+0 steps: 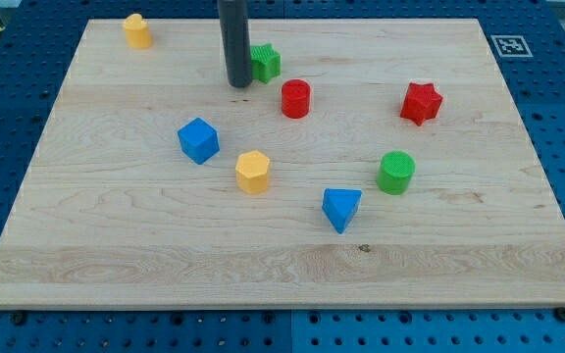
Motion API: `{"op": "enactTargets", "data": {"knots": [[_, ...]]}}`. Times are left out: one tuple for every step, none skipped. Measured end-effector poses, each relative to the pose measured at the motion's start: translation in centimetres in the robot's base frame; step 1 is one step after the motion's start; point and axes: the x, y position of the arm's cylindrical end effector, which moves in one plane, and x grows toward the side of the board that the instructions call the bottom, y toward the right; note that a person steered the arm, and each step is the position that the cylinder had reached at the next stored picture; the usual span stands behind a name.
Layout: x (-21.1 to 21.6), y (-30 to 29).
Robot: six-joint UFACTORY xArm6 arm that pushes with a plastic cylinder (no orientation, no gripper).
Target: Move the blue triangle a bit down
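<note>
The blue triangle (341,208) lies on the wooden board (116,245), right of centre and toward the view's bottom. My tip (239,84) is near the view's top, just left of a green star block (265,63). It is far up and to the left of the blue triangle and touches neither. The dark rod rises straight out of the view's top.
A red cylinder (295,98) sits right of my tip. A blue cube (198,139) and a yellow hexagon (252,172) lie left of the triangle. A green cylinder (396,172) and a red star (421,103) lie to its upper right. A yellow block (137,30) is at top left.
</note>
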Motion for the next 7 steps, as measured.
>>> {"op": "enactTargets", "data": {"knots": [[4.3,2.4],[8.4,4.6],[12.3,6.7],[13.9,7.8],[13.9,7.9],[14.2,10.7],[16.5,12.5]]}}
